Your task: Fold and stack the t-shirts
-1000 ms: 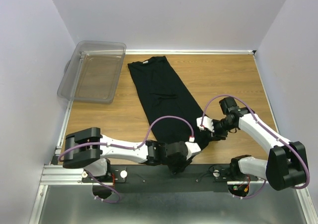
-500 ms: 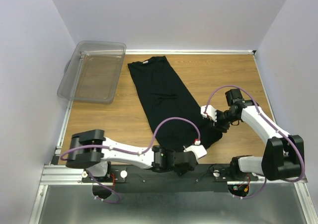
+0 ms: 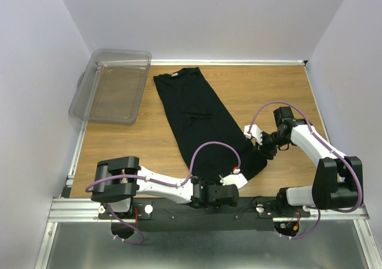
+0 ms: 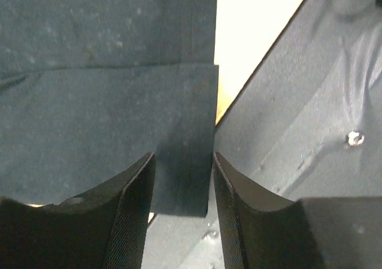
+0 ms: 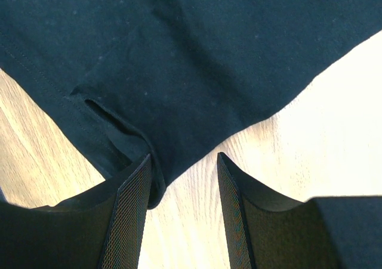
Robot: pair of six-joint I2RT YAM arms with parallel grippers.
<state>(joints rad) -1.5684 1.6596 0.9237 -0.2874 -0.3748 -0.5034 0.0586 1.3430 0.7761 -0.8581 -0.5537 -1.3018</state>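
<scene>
The left arm has drawn back to the near edge of the table (image 3: pixel 280 90), where the left gripper (image 4: pixel 182 161) stands unclenched astride a hem corner of the black t-shirt (image 3: pixel 200 117). Folded into a long narrow band, the shirt runs slantwise from its collar at the far edge to the near edge. The right gripper (image 5: pixel 182 161) gapes over the other hem corner, gripping nothing.

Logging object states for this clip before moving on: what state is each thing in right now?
t-shirt: folded lengthwise into a long strip, lying flat and diagonal on the table.
clear plastic bin: upright, open-topped, at the far left corner, apart from the t-shirt.
left gripper: open, jaws either side of the t-shirt's hem corner.
right gripper: open, t-shirt's edge between the jaws.
</scene>
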